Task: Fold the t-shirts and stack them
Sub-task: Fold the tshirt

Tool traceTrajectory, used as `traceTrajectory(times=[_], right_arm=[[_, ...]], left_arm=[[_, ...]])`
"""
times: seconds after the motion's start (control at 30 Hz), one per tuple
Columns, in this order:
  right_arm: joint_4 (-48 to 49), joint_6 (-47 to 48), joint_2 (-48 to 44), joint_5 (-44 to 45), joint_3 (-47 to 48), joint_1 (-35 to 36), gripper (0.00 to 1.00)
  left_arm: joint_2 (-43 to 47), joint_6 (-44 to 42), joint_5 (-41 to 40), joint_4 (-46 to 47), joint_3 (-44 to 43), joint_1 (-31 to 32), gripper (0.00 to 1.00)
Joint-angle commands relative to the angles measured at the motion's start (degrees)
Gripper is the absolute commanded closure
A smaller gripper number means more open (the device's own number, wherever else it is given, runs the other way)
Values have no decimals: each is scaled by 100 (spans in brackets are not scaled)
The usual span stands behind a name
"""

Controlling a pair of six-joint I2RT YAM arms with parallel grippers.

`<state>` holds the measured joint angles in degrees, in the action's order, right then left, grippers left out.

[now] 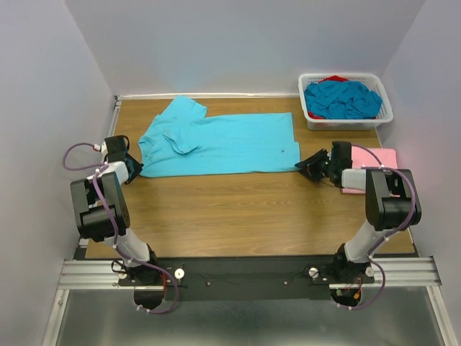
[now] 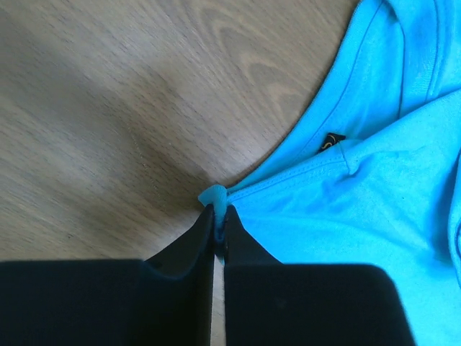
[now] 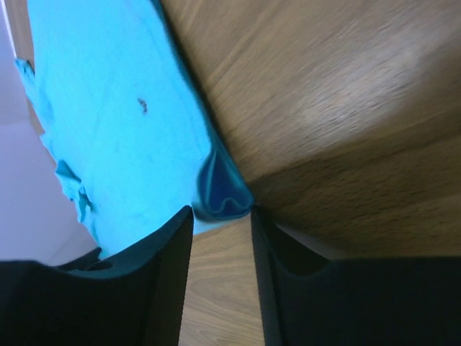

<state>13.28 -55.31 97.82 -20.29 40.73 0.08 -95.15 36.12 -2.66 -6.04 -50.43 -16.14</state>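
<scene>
One turquoise t-shirt [image 1: 223, 140] lies folded in half lengthwise across the back of the wooden table, collar end to the left. My left gripper [image 1: 136, 171] sits at its near left corner. In the left wrist view this gripper [image 2: 218, 210] is shut on a small pinch of the shirt's edge [image 2: 215, 194]. My right gripper [image 1: 300, 166] is at the near right corner. In the right wrist view its jaws [image 3: 220, 213] stand apart, with the bunched hem corner [image 3: 223, 191] between the fingertips. A folded pale pink t-shirt [image 1: 382, 157] lies under the right arm.
A white lattice basket [image 1: 343, 124] stands at the back right, holding crumpled turquoise t-shirts [image 1: 342, 99] and a bit of red cloth [image 1: 333, 78]. Grey walls close in the table on the left, back and right. Bare wood [image 1: 238, 209] runs between the arms.
</scene>
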Motion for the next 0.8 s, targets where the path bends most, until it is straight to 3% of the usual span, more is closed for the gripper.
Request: traceTrajectory(times=[0.0, 0.1, 0.13, 0.23, 0.63, 0.77], right_arm=[[-106, 11, 290, 158, -179, -104, 61], [-115, 20, 290, 131, -215, -122, 78], [-106, 20, 264, 148, -232, -139, 89], [-141, 55, 63, 131, -372, -271, 99], [-1986, 1048, -1186, 526, -742, -720, 99], [-2513, 1259, -1467, 728, -698, -720, 93]], left_arm=[[41, -131, 37, 51, 104, -100, 92], [85, -140, 54, 51, 130, -135, 92], [102, -140, 63, 33, 139, -135, 93], [216, -132, 125, -54, 192, -223, 100], [1139, 641, 450, -565, 1579, -284, 100], [1876, 923, 380, -705, 1941, -302, 99]])
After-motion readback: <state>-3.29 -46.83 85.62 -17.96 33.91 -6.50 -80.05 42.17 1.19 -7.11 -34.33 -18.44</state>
